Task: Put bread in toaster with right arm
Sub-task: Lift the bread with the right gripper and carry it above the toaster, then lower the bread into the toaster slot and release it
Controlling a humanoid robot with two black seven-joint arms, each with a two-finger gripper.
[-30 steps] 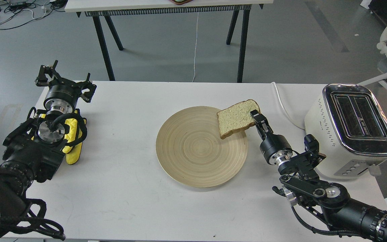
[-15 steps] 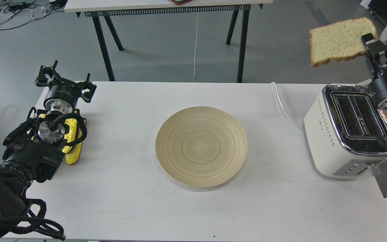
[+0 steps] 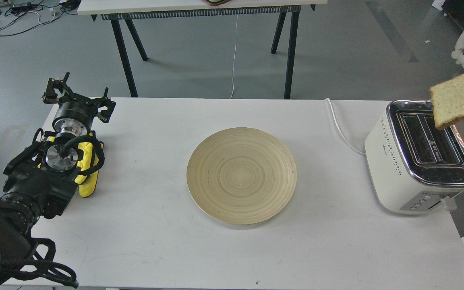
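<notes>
A plate [image 3: 241,175] lies at the middle of the table [image 3: 143,241], with the toaster [image 3: 419,157] well apart at its 3 o'clock, near the table's right edge. The bread [image 3: 460,96] hangs above the toaster's far right corner, at about 2 o'clock from the plate, cut off by the view's edge. The left gripper [image 3: 77,96] sits near the table's far left corner, at 10 o'clock from the plate.

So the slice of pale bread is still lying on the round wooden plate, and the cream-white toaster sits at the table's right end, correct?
Not quite. The head view shows the round wooden plate bare; the slice of pale bread is in the air above the cream-white toaster, which does sit at the table's right end.
</notes>
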